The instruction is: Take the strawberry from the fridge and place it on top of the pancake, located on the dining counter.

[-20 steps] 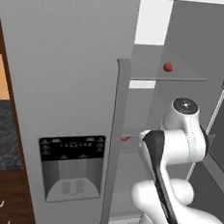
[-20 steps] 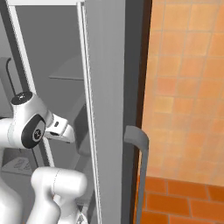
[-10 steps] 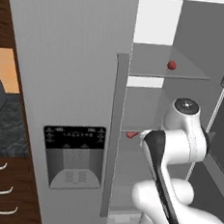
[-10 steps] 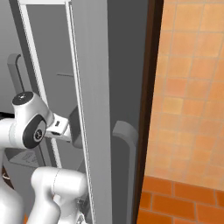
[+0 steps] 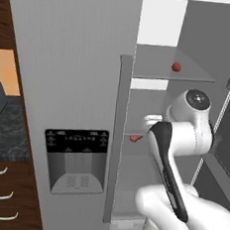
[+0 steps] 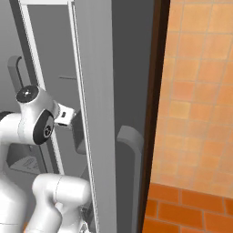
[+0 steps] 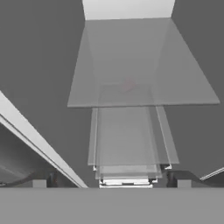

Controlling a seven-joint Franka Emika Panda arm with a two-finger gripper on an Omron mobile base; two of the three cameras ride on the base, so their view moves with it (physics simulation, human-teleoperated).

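Note:
The fridge (image 5: 82, 59) stands with its left door shut and its right side open. On an upper grey shelf lies the strawberry (image 5: 176, 67), small, dark red and roundish. My white arm reaches into the open side, with its wrist below and a little left of the strawberry, apart from it. In the hand view my gripper (image 7: 111, 178) is open with nothing between its tips. It looks along a translucent shelf (image 7: 140, 65), through which a faint reddish blur shows. The pancake and the dining counter are out of view.
A small pinkish-red item (image 5: 134, 138) lies on the lower shelf near the shut door's handle (image 5: 118, 137). The open right door (image 6: 100, 113) stands close beside the arm, against an orange tiled wall (image 6: 195, 113). A black-topped wood counter (image 5: 1, 131) is at the left.
Both base views have shifted, so the base has moved; the fridge sits a little differently in the picture. The arm has risen a little and the gripper stays open.

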